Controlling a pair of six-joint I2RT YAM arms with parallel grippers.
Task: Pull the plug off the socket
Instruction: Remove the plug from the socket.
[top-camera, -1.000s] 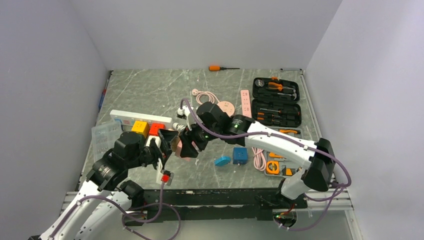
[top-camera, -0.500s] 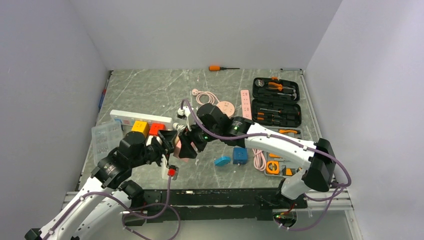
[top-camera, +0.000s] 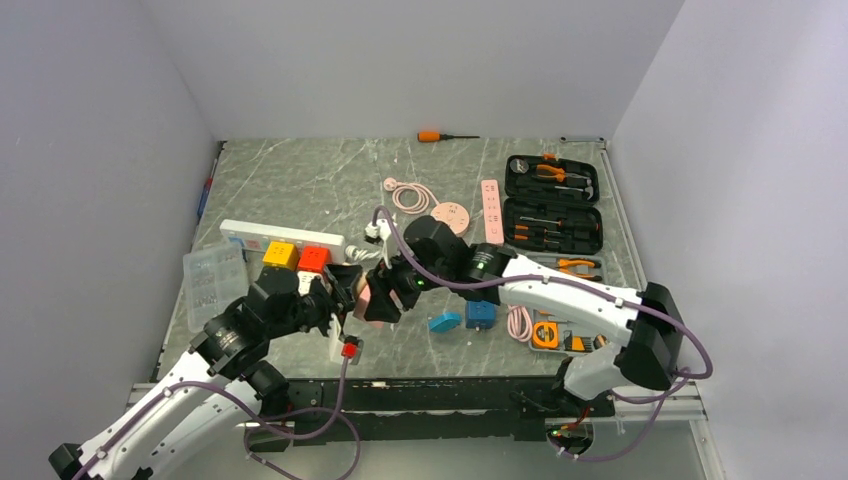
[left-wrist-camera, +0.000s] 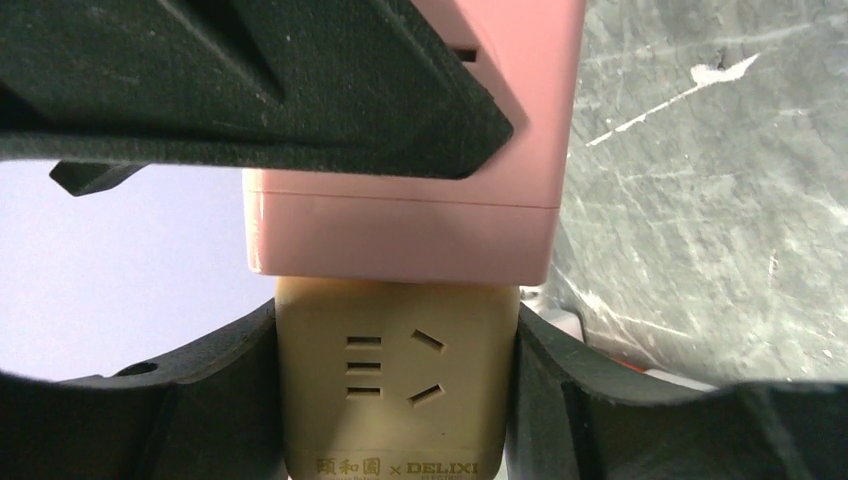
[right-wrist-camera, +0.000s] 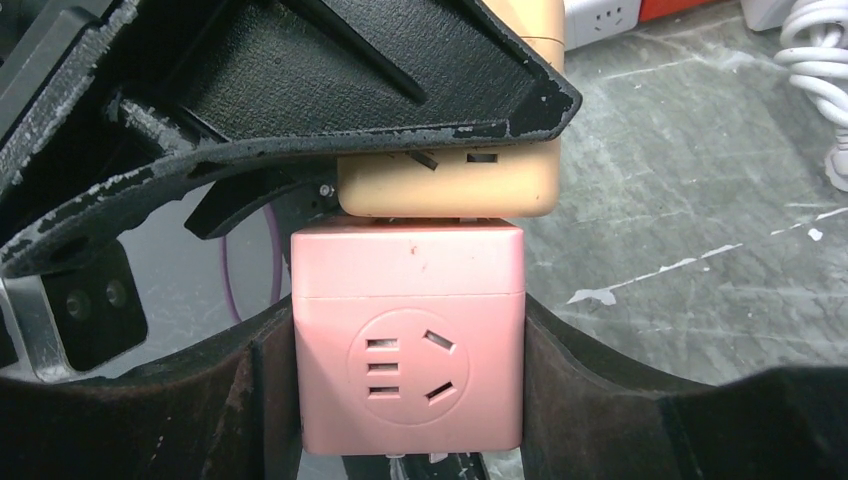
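Observation:
A pink cube socket (right-wrist-camera: 408, 340) and a beige cube adapter (left-wrist-camera: 395, 390) are joined face to face and held above the table. My right gripper (right-wrist-camera: 408, 380) is shut on the pink cube's sides. My left gripper (left-wrist-camera: 395, 400) is shut on the beige cube's sides. In the right wrist view the beige cube (right-wrist-camera: 450, 180) sits just beyond the pink one, with a thin seam between them. In the left wrist view the pink cube (left-wrist-camera: 410, 220) caps the beige one. In the top view the left gripper (top-camera: 345, 290) and right gripper (top-camera: 380, 298) meet nose to nose, with a sliver of pink cube (top-camera: 363, 296) between them.
A white power strip (top-camera: 250, 234) with a yellow and a red cube in front of it lies behind the left arm, with a clear plastic box (top-camera: 212, 275) beside it. A blue cube, a flat light-blue piece, a pink strip (top-camera: 491, 205) and an open tool case (top-camera: 552, 205) lie nearby, and a purple cable with a red plug runs to the left gripper.
The left gripper has closed on the beige cube, and both grippers have shifted a little to the right and nearer. The left arm reached further right, and the purple cable swung right with it.

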